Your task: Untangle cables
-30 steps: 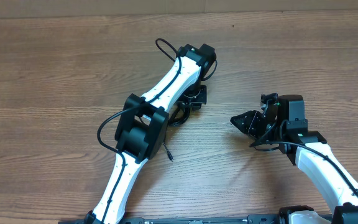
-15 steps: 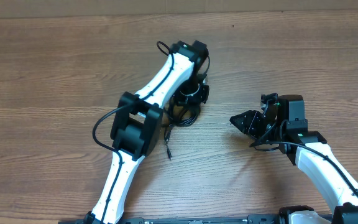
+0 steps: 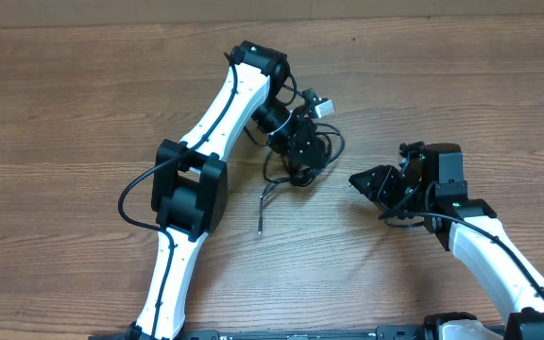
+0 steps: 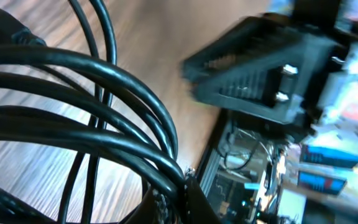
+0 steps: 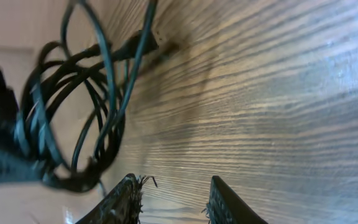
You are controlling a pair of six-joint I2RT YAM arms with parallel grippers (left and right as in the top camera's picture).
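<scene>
The cables (image 3: 296, 172) are a small tangle of thin black cords in the middle of the wooden table, with one loose strand ending in a plug (image 3: 261, 225). My left gripper (image 3: 304, 149) is shut on the bundle. In the left wrist view several black loops (image 4: 104, 93) run into its pinched jaws (image 4: 174, 194). My right gripper (image 3: 359, 180) stands open just right of the tangle, pointing left at it, with nothing between its fingers (image 5: 174, 196). Its wrist view shows the cable loops (image 5: 73, 118) ahead to the left and a plug (image 5: 146, 41) on the wood.
The left arm (image 3: 189, 189) stretches diagonally over the table's left half, with its own thicker wire looping out by the elbow (image 3: 130, 203). The right arm (image 3: 494, 250) comes in from the lower right. Bare wood table (image 3: 461, 85) lies all around.
My left gripper has shut on the tangle and carried it right, toward the right gripper, pulling one strand out straight. The left arm's elbow shifted left. The right arm has stayed put.
</scene>
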